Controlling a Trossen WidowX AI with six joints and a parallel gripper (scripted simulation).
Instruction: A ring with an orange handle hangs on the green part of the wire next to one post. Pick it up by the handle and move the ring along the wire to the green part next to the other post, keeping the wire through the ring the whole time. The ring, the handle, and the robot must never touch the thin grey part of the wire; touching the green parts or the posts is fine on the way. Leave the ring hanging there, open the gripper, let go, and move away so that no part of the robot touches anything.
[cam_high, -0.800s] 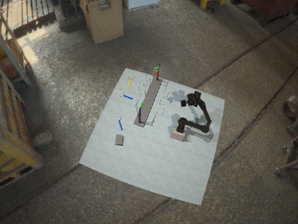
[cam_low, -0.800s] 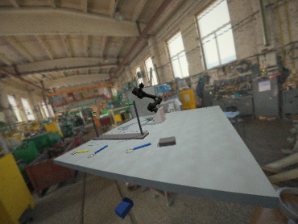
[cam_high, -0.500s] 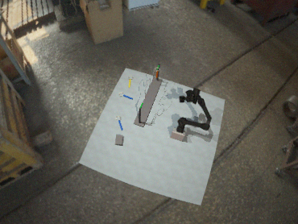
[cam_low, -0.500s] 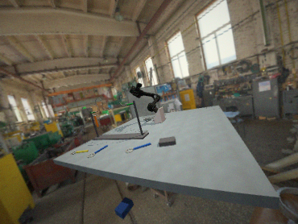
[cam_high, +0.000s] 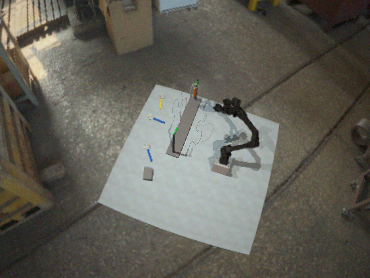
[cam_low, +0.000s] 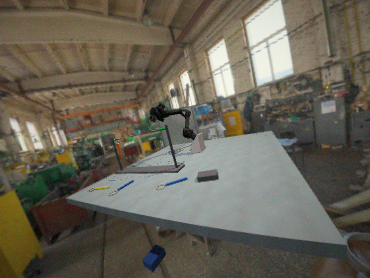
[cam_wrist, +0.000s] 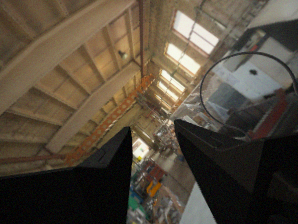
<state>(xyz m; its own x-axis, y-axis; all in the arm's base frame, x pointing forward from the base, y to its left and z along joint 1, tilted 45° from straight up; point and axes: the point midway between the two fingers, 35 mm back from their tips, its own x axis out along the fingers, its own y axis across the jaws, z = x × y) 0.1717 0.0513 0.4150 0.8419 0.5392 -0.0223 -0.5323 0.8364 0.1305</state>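
Note:
The orange handle (cam_high: 195, 91) hangs upright by the far post, below the green wire part (cam_high: 196, 83); its ring is too small to make out there. The near post (cam_high: 174, 144) (cam_low: 171, 147) has another green part (cam_high: 175, 131) at its top. The far post (cam_low: 118, 155) stands at the other end of the base (cam_high: 187, 119) (cam_low: 150, 169). My gripper (cam_high: 217, 107) (cam_low: 152, 118) (cam_wrist: 152, 128) is partly open, raised to the right of the far post in the top view, apart from the handle. Nothing shows between its fingers. A thin dark loop (cam_wrist: 201, 94) shows beyond the right finger; ring or wire, I cannot tell.
A yellow-handled ring (cam_high: 161, 103) (cam_low: 102, 188) and two blue-handled rings (cam_high: 159, 120) (cam_high: 150, 155) (cam_low: 124, 186) (cam_low: 176, 182) lie on the table beside the base. A grey block (cam_high: 148, 173) (cam_low: 207, 175) lies near them. The thin grey wire curves between the posts.

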